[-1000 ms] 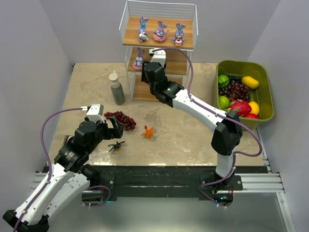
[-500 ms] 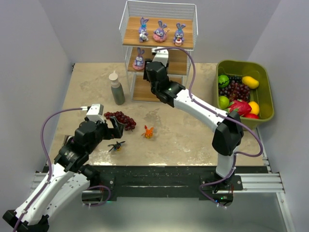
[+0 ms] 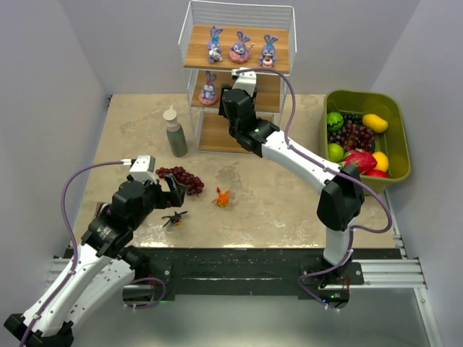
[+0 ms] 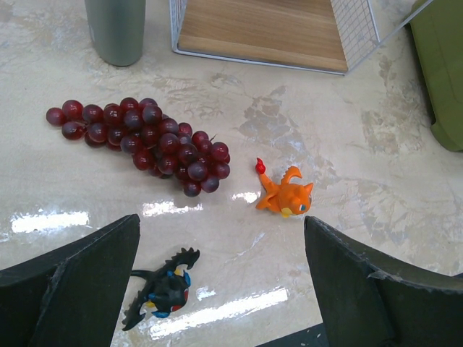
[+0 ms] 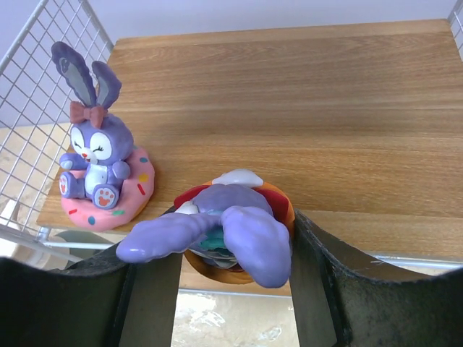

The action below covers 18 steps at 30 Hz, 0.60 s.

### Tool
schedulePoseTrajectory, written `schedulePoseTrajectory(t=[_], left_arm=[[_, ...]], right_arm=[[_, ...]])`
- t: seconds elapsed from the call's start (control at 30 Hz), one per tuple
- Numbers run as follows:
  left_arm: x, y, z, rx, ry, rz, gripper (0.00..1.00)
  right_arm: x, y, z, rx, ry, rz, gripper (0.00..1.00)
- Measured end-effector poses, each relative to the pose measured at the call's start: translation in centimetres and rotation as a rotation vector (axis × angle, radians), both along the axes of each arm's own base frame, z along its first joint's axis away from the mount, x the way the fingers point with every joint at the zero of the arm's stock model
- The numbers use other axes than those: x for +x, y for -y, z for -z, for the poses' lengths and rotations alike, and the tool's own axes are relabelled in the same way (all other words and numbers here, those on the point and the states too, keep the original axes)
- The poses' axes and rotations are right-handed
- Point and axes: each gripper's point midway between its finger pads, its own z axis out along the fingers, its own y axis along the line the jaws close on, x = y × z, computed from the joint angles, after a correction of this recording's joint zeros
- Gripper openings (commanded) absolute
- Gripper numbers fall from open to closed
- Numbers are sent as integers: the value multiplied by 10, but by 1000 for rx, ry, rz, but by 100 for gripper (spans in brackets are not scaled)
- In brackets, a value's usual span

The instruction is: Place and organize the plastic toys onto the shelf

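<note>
Gripping a purple bunny (image 5: 231, 235) with my right gripper (image 5: 233, 269): both fingers are pressed on its sides, and its ears point back at the wrist camera. It sits in an orange-red ring. It is at the front edge of the shelf's (image 3: 239, 14) middle board (image 5: 304, 116); I can't tell whether it touches the wood.

Shelf contents:
- top board (image 3: 195, 54): three bunnies in a row, left (image 3: 215, 43), centre on a pink ring (image 3: 239, 48), right (image 3: 268, 50), all upright
- middle board: one bow-eared bunny (image 5: 98, 170) upright on a pink sprinkled ring at the front left corner, near the held one but not touching it
- bottom board (image 4: 268, 29): only part of it shows, seen from my left wrist

Olive-green bin (image 3: 402, 144), right of the shelf, holds fruit: two green ones (image 3: 334, 121) (image 3: 334, 152), dark grapes (image 3: 356, 134), a yellow one (image 3: 375, 123), a red dragon fruit (image 3: 359, 160) and an orange-yellow one (image 3: 380, 160).

My left gripper (image 4: 224, 285) has its fingers spread wide with nothing between them, and hangs over the table (image 4: 362, 144). The black bug (image 4: 163, 289) lies just beside the left finger. The orange creature (image 4: 283, 196) stands farther out, toward the right finger's side. Both toys are on the table, well apart from the shelf. The dark red grape bunch (image 4: 145, 141) lies beyond the bug. The grey-green bottle (image 4: 116, 29) stands upright by the shelf's left corner.
</note>
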Motion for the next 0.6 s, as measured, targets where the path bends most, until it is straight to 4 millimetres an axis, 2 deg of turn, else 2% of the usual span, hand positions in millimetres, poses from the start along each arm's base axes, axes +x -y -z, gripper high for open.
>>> schedulePoseTrajectory(t=[0.6], left_arm=[[0, 0, 0, -1, 2, 0, 100]], right_arm=[[16, 0, 1, 25, 13, 21, 45]])
